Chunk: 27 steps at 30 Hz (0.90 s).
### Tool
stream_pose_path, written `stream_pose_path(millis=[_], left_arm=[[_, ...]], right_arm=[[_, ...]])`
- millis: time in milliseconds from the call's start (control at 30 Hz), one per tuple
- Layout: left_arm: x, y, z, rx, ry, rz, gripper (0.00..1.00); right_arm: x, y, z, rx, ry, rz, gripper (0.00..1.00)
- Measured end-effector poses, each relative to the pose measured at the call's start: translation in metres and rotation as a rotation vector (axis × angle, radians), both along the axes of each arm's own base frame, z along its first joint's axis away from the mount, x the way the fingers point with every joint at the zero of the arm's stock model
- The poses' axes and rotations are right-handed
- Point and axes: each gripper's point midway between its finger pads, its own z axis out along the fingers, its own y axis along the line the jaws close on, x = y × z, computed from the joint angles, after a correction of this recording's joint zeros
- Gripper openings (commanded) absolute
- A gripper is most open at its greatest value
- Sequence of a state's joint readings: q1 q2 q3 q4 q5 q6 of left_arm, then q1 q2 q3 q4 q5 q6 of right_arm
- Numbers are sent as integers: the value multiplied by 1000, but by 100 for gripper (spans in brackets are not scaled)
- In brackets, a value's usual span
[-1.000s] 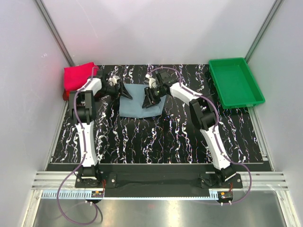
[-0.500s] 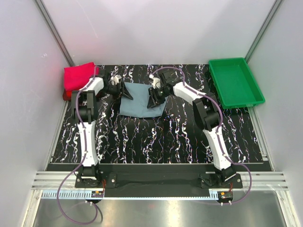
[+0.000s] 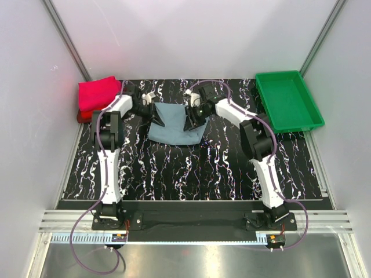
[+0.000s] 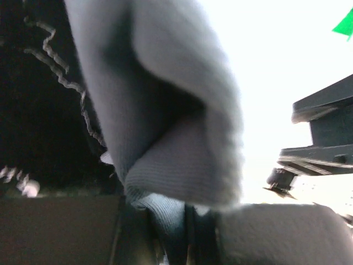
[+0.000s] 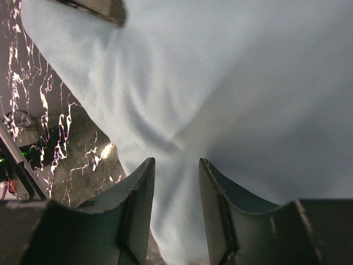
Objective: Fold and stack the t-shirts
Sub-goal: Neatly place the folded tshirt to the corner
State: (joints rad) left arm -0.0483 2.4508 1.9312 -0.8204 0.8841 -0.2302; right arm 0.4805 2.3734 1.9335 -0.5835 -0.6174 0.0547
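Your left arm rises from its base at the near edge, runs up the left side of the worktop and bends inward at the far end. That puts the left tool at the far left corner of the grey-blue t-shirt. Your right arm mirrors it, reaching forward and curling in to the left, with the right tool on the shirt's far right part.

In the left wrist view a thick fold of the grey-blue cloth runs down into the narrow gap between the fingers. The left tool is nearly closed and has that fold pinched.

In the right wrist view the two fingers stand partly apart, and the cloth fills the space between them. Creases fan out from that gap and the fabric hangs clear of the worktop at its left edge, but the right tool does not have hold of the shirt.

The grey-blue t-shirt lies in the far middle of the worktop, between the two tools, with its near edge resting on the surface. The folded magenta-pink t-shirt sits in the far left corner with the red t-shirt showing beneath it, near your left arm's elbow. The green tray stands at the far right, well apart from the shirt.
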Motion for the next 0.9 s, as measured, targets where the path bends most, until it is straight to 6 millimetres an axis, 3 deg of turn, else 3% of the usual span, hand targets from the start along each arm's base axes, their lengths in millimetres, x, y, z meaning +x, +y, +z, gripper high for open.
stream_pose_path(millis=[67,167,300,400,500,600,767,900], left_arm=[[-1,8,5,56,-28,-10,0],[2,29,27,142,-106,-12,0],[8,75,77,251,-240,36,0],[12,116,111,334,-332,97,0],[12,151,129,412,-377,151,0],[7,172,134,473,-384,171,0],[4,186,136,541,-382,164,0],[16,197,155,602,-445,165,0]], right_arm=[[5,-10,10,-5,-17,-19,44],[19,-34,32,-8,-61,-73,45],[43,-74,73,-1,-152,-160,45],[51,-92,90,-7,-197,-195,45],[46,-94,90,-14,-203,-186,45],[39,-91,80,-24,-182,-173,45],[34,-89,74,-30,-168,-165,45],[34,-89,74,-30,-169,-166,45]])
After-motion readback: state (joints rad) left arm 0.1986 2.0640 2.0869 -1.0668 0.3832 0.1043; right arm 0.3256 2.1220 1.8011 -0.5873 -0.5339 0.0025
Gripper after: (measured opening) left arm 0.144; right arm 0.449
